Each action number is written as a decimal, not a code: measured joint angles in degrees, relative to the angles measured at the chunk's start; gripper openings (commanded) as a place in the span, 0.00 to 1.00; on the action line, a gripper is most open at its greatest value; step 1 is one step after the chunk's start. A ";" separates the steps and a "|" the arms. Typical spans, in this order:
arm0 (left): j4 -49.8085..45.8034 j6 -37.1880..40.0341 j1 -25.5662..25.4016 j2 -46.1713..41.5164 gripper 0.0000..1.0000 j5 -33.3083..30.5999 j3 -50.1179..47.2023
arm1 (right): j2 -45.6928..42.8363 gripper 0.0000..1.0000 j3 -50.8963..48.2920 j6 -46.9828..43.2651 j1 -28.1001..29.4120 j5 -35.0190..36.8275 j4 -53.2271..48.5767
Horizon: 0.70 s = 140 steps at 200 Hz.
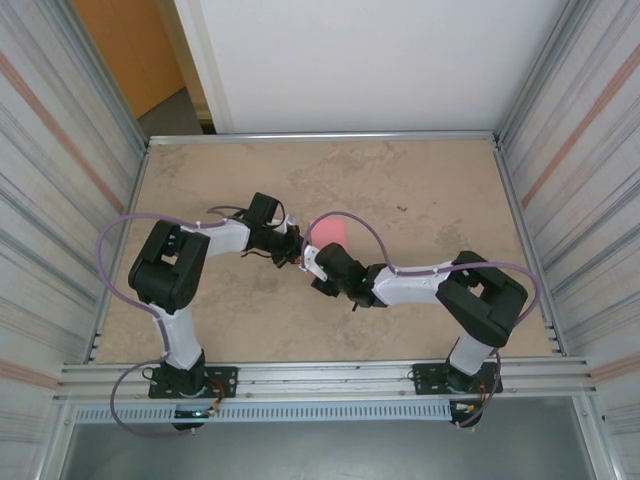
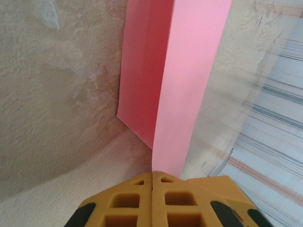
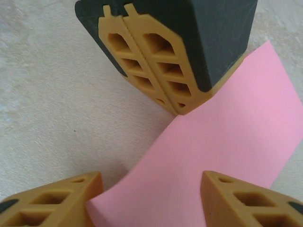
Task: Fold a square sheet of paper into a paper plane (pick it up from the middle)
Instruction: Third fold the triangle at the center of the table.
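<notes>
The pink sheet of paper (image 1: 328, 233) is folded into a long strip and held above the table. In the left wrist view it has a darker flap beside a lighter band (image 2: 189, 85). My left gripper (image 2: 152, 172) is shut on one end of the strip. That gripper hangs at the top of the right wrist view (image 3: 182, 109), and lies at mid-table in the top view (image 1: 294, 246). My right gripper (image 3: 147, 201) stands open, with the paper (image 3: 222, 142) passing between its two fingers (image 3: 57, 201). From above, that gripper (image 1: 314, 266) sits just below the left one.
The beige table (image 1: 420, 190) is framed by an aluminium rail (image 1: 320, 137) and striped side walls. Both arms bend inward toward the centre, their purple cables (image 1: 115, 235) looping outward. Open tabletop lies behind and to both sides.
</notes>
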 measured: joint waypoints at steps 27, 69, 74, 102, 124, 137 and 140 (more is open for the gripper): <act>-0.46 0.00 0.00 -0.22 0.00 -0.02 0.00 | 0.00 0.33 -0.59 -0.96 -0.02 0.35 0.24; -1.20 0.02 0.00 -0.59 0.00 -0.07 0.00 | -0.07 0.13 -1.16 -0.98 -0.70 0.26 0.24; -1.22 0.02 0.00 -0.61 0.00 -0.07 0.00 | -0.13 0.11 -1.16 -1.09 -0.81 0.07 0.20; -2.08 0.04 0.15 -1.16 0.05 -0.33 0.00 | -1.09 0.04 -1.36 -0.46 -1.95 -2.21 -0.09; -3.61 0.26 0.98 -3.48 0.16 -1.81 0.00 | -2.73 0.01 -1.60 1.09 -3.45 -6.29 -1.01; -4.02 0.50 2.03 -5.77 0.20 -2.91 -0.02 | -4.00 0.00 -2.12 2.58 -4.57 -9.57 -1.29; -3.98 0.66 2.23 -6.32 0.20 -3.04 -0.02 | -4.26 0.00 -2.25 2.89 -4.83 -10.38 -1.38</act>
